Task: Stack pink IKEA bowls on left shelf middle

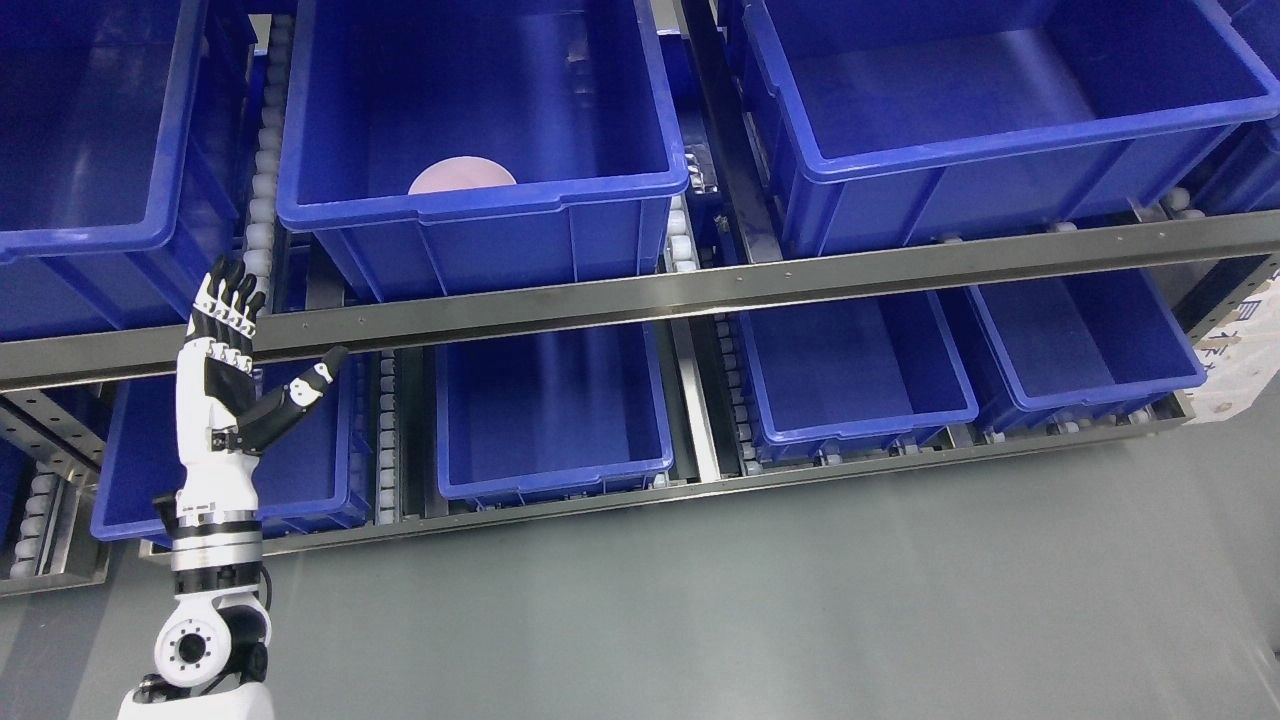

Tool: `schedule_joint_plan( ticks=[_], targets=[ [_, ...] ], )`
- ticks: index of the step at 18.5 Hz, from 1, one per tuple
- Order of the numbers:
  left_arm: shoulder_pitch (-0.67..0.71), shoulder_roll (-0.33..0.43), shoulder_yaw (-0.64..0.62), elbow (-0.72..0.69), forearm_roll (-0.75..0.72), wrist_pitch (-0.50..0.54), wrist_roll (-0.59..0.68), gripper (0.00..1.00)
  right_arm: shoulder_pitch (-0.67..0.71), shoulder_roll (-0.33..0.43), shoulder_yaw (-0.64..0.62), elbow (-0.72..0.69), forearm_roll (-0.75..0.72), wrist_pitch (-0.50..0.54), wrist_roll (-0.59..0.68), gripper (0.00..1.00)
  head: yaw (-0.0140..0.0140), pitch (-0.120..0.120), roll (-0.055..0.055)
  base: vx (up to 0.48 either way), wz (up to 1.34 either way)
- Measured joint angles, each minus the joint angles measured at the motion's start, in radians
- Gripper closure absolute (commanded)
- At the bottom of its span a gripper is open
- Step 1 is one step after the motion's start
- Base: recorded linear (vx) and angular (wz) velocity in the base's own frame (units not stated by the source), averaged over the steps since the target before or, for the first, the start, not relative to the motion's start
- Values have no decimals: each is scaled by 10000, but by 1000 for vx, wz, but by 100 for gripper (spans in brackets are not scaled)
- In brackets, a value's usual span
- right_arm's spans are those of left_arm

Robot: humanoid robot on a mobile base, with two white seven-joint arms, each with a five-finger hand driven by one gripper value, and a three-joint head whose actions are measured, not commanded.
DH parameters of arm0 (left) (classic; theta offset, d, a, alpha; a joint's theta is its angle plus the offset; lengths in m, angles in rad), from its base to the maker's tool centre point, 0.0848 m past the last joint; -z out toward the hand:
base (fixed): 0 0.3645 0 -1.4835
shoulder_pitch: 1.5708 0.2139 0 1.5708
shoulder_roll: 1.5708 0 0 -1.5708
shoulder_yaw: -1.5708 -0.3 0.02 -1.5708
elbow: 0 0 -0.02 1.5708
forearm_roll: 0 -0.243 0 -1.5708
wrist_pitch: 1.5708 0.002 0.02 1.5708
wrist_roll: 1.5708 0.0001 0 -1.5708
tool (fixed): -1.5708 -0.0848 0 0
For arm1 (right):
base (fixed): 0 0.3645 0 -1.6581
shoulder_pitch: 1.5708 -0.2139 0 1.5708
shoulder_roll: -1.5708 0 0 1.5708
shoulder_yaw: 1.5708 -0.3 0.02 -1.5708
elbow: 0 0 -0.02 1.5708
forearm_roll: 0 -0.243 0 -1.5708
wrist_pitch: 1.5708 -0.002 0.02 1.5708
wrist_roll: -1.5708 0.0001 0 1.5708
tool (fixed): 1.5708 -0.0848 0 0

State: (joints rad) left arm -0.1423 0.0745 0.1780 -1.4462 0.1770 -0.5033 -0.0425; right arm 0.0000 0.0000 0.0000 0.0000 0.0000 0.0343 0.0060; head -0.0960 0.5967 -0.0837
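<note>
Pink bowl sits in the upper-tier blue bin, second from the left, tucked against the near wall so only the top arc of its rim shows over the bin's front lip; can't tell if it's one bowl or a stack. Left robot hand is below and to the left of it, well apart, with the steel shelf rail running between bowl level and the palm. Arm comes up from the bottom left corner, forearm near vertical, wrist joint and silver cuff visible low in frame. Hand points straight up, palm flat, four fingers extended and close together with tips overlapping the rail and the gap between the two leftmost upper bins. Thumb is splayed out to the right at an angle, tip in front of the lower-left bin. Hand is wide, nothing in it, not touching the bin or the bowl. Lower tier holds a row of further blue bins; the upper tier has one at far left and a larger one on the right. Roller tracks show between bins. Grey floor fills the lower frame. Some motion blur across the bins.
</note>
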Motion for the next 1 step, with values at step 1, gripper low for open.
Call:
schedule_joint_plan(
  ticks=[1],
  targets=[
    [11, 4, -4, -2, 0, 0, 0, 0, 0, 0, 0, 0, 0, 0, 0, 0, 0, 0, 0, 0, 0]
  ],
)
